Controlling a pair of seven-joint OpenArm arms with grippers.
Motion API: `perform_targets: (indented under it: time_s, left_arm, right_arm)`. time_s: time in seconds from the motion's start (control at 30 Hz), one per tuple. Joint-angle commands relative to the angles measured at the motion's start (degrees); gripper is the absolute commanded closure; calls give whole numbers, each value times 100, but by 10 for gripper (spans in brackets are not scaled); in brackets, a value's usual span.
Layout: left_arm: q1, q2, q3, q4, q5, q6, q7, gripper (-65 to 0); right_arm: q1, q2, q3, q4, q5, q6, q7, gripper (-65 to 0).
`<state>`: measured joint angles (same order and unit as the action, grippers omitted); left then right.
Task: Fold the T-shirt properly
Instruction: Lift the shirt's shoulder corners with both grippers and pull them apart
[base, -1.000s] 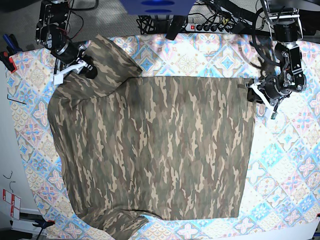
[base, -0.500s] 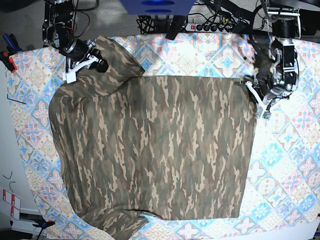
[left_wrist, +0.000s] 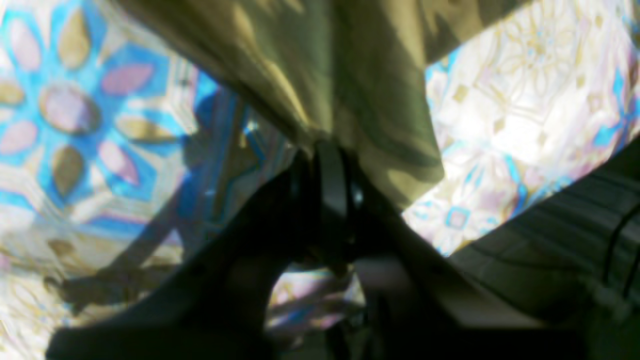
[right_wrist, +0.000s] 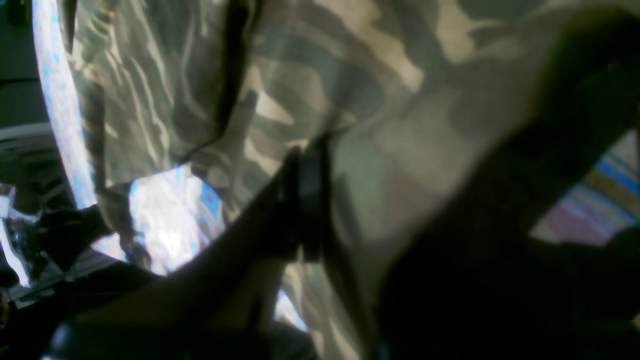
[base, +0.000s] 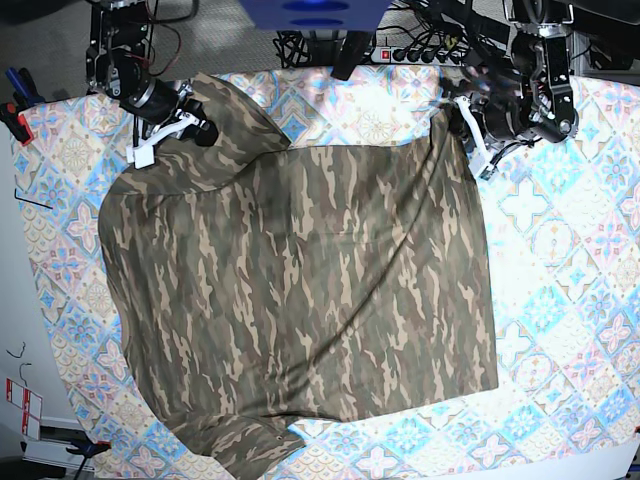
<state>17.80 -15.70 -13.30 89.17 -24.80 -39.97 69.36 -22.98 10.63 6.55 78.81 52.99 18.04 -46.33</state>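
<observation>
While both my grippers pinch cloth, the folding has barely begun.
My left gripper (left_wrist: 330, 165) clamps the shirt (base: 300, 300) corner at upper right of the base view; my right gripper (right_wrist: 305, 170) clamps it upper left. It lies spread on the tablecloth (base: 560, 330), unfolded; every fold remains.

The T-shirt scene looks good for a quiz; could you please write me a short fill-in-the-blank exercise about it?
1. The T-shirt has a ____ print.
2. Both tools are shut on the shirt's cloth; the left tool pinches the corner at the overhead view's upper ____.
3. The right tool grips cloth near the overhead view's upper ____.
4. The shirt lies on a tile-patterned ____.

Missing words: camouflage; right; left; tablecloth
</observation>
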Motion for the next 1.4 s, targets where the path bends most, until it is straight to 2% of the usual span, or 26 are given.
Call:
perform_targets:
  time_s: [0.0,0.1,0.2,0.37,0.63,0.77,0.97,1.07,1.17,1.23,1.37]
  left_arm:
    - [9,-78,-116,55,102,-3,119,-18]
    - [0,-87,-362,55,102,-3,119,-18]
    - [-9,-210,-679,55,102,-3,119,-18]
    - [-132,-412,-986,64,66,-3,119,-18]
    - [-211,-412,-986,64,110,-3,136,-18]
    - [-378,-412,-986,64,75,-3,479,-18]
    - [-536,-421,-1259,72,102,-3,611,-18]
    - [-633,-588,-1558,143,49,-3,892,-19]
    - [-668,-605,-1813,354,93,-3,936,-20]
    - [-695,-737,-1813,521,84,-3,980,-21]
    - [-985,-737,-1804,618,119,-3,1064,-21]
  right_arm:
    - [-53,5,-26,98,-433,-112,-312,-17]
    - [-62,-13,-26,563,-855,-112,-304,-11]
    - [-89,-22,-26,959,-1005,-112,-304,-11]
    - [-97,-22,176,1126,-1014,-112,-304,-11]
    - [-220,-13,809,1812,-1014,-112,-321,-11]
    - [-247,-13,950,2172,-1014,-112,-374,-11]
    - [-519,-13,1011,2744,-1022,-112,-304,-11]
    - [-765,-22,1196,2999,-1022,-112,-93,-11]
    - [-976,-22,1301,3069,-1022,-112,277,-11]
    - [-1012,-13,1301,3069,-1022,-112,470,-11]
    - [-994,5,1301,3095,-1022,-112,531,-11]
